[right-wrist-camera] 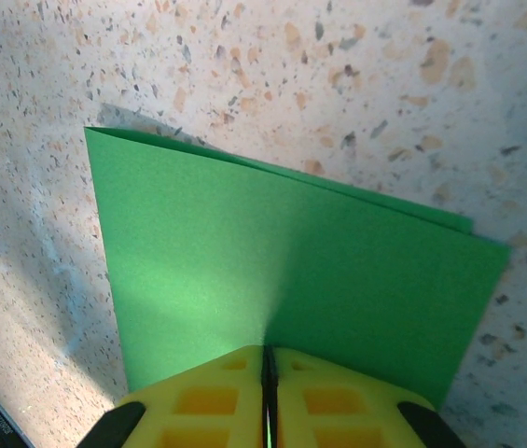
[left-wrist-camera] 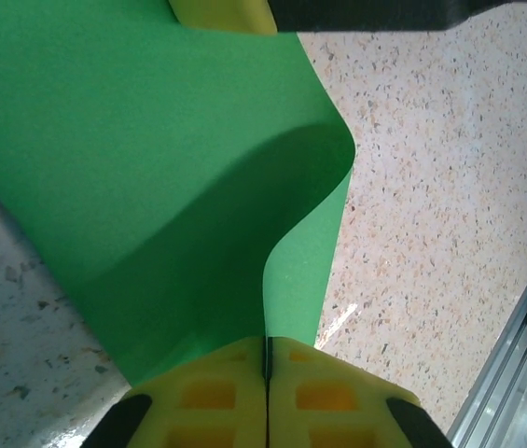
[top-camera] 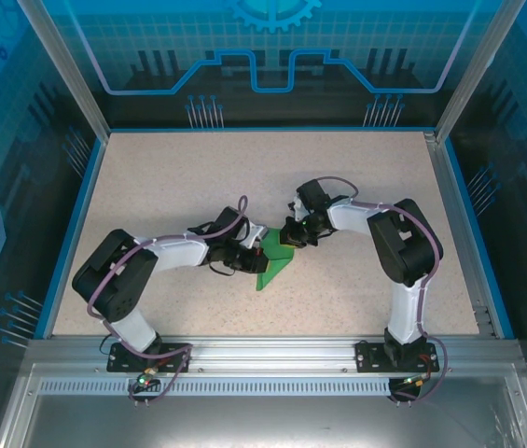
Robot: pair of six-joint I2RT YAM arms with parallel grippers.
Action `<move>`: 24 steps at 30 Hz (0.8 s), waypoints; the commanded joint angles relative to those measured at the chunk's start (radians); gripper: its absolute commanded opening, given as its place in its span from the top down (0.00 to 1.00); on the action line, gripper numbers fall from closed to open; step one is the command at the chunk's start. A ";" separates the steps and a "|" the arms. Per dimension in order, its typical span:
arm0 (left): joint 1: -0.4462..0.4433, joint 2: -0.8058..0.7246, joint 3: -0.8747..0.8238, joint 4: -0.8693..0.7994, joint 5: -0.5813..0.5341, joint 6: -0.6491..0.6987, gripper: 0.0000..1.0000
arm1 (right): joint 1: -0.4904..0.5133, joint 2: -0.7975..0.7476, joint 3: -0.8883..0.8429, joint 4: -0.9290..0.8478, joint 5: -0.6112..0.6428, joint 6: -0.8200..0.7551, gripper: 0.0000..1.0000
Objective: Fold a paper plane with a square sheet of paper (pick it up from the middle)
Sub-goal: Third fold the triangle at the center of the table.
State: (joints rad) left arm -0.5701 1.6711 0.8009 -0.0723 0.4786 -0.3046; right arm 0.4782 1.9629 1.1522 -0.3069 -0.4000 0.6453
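left end effector (left-wrist-camera: 266, 353) and right end effector (right-wrist-camera: 268, 357) each clamped an edge of the folded square sheet of paper (right-wrist-camera: 282, 252), open worktop (top-camera: 179, 187) all round.

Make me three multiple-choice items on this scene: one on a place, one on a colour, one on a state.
1. Where is the green sheet?
A. At the far left corner
B. Near the middle of the table
C. On the metal rail by the arm bases

2. What colour are the fingers of the right hand?
A. Yellow
B. Red
C. White

3. How does the left hand stand?
A. Wide open over bare tabletop
B. Shut on nothing
C. Shut on the green sheet

Key: 1 B, the top view shows the sheet mid-table; 2 A, the right wrist view shows yellow fingers; 3 C, the left wrist view shows its fingers pressed together with the sheet's edge running in between them.
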 commanded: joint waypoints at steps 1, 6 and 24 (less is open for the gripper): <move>0.011 0.016 0.041 -0.053 -0.021 0.046 0.93 | 0.011 0.045 -0.001 -0.057 0.064 -0.021 0.89; 0.014 0.031 0.066 -0.081 -0.028 0.062 0.92 | 0.014 0.054 0.006 -0.058 0.060 -0.019 0.89; 0.022 0.051 0.068 -0.078 -0.070 0.073 0.92 | 0.028 0.064 0.020 -0.074 0.072 -0.020 0.89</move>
State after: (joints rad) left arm -0.5617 1.7031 0.8448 -0.1368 0.4225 -0.2592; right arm 0.4858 1.9808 1.1797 -0.3176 -0.3954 0.6453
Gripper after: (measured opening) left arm 0.082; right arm 0.109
